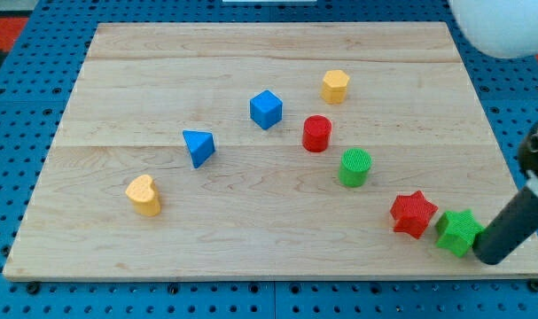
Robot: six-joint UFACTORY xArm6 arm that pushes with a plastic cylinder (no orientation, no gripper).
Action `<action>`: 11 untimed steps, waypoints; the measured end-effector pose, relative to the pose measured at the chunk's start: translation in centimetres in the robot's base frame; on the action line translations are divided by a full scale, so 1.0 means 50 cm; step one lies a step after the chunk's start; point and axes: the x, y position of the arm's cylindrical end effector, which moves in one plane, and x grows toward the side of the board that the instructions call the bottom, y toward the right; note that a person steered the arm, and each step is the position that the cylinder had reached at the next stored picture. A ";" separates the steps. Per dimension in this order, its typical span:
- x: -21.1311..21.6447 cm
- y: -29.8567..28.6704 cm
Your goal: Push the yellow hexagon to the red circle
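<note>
The yellow hexagon (336, 86) sits near the view's top, right of centre on the wooden board (162, 71). The red circle (317, 134) stands just below and slightly left of it, a small gap between them. My tip (488, 255) is at the view's bottom right, touching or almost touching the right side of the green star (459, 232), far from the yellow hexagon.
A red star (414, 213) lies left of the green star. A green circle (354, 167) stands below right of the red circle. A blue cube (266, 109), a blue triangle (198, 147) and a yellow heart (144, 195) run towards the view's lower left.
</note>
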 end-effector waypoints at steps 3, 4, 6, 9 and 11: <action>-0.276 0.075; -0.439 0.035; -0.576 -0.142; -0.533 -0.276; -0.478 -0.276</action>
